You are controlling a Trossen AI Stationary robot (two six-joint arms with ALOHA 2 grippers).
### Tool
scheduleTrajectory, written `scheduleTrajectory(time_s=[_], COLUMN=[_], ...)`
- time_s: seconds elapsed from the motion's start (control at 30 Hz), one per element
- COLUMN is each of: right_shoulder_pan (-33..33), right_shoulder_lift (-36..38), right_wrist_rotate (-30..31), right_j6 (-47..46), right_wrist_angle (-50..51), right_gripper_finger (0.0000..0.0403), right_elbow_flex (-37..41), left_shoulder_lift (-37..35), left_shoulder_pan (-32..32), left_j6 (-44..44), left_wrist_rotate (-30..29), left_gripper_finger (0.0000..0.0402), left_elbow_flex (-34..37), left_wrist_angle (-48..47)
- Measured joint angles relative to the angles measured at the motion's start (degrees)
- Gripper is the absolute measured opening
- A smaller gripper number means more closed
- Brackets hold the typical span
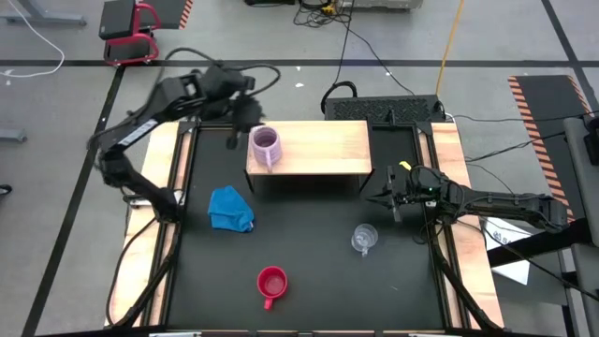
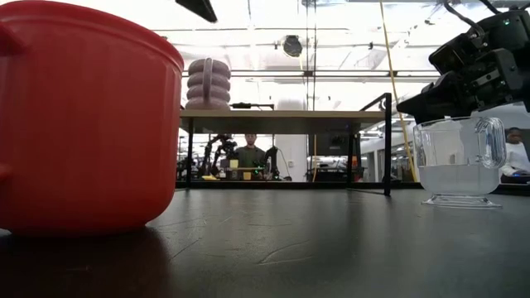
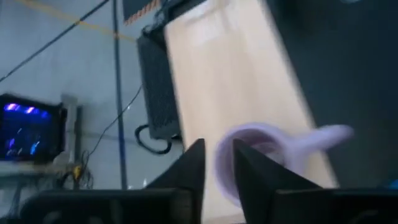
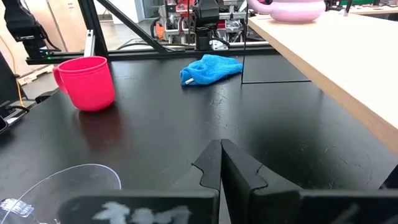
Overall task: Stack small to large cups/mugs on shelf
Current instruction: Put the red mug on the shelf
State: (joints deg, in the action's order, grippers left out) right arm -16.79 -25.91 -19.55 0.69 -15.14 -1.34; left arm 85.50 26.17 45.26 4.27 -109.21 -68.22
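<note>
The pale lilac mug (image 1: 266,145) stands upright on its base at the left end of the wooden shelf (image 1: 323,150), its handle toward the table's near edge. My left gripper (image 1: 241,122) hovers just beyond the mug's far-left side, blurred. Its fingers stand a little apart, and in the left wrist view (image 3: 217,165) nothing lies between them. The red mug (image 1: 271,283) stands near the table's front edge. The clear glass cup (image 1: 364,238) stands right of centre. My right gripper (image 1: 393,198) rests shut at the shelf's right end, above the glass cup.
A crumpled blue cloth (image 1: 230,208) lies on the black tabletop in front of the shelf's left end. The shelf's dark legs (image 2: 387,145) stand on the table. In the low view a person (image 2: 251,156) sits in the room beyond the table.
</note>
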Motion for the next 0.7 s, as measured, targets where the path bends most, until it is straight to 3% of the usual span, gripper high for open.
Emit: scheduleTrajectory(time_s=[0.13, 0.43, 0.53, 0.7], right_shoulder_pan=[0.0, 0.0, 0.0, 0.0], right_shoulder_lift=[0.0, 0.0, 0.0, 0.0], right_wrist_rotate=[0.0, 0.0, 0.0, 0.0], right_j6=[0.0, 0.0, 0.0, -0.4], right_wrist_angle=[0.0, 0.0, 0.0, 0.0], right_gripper_finger=[0.0, 0.0, 0.0, 0.0], right_elbow_flex=[0.0, 0.0, 0.0, 0.0], left_shoulder_lift=[-5.2, -10.8, -12.8, -18.9], left_shoulder_pan=[-1.9, -6.6, -8.0, -7.3], left_j6=[-2.7, -9.2, -8.6, -11.3], left_wrist_rotate=[1.5, 8.1, 8.6, 15.1], left_gripper_finger=[0.0011, 0.0002, 0.0001, 0.0001], left_elbow_flex=[0.0, 1.3, 4.9, 13.3], left_wrist_angle=[-0.9, -3.3, 0.1, 4.1])
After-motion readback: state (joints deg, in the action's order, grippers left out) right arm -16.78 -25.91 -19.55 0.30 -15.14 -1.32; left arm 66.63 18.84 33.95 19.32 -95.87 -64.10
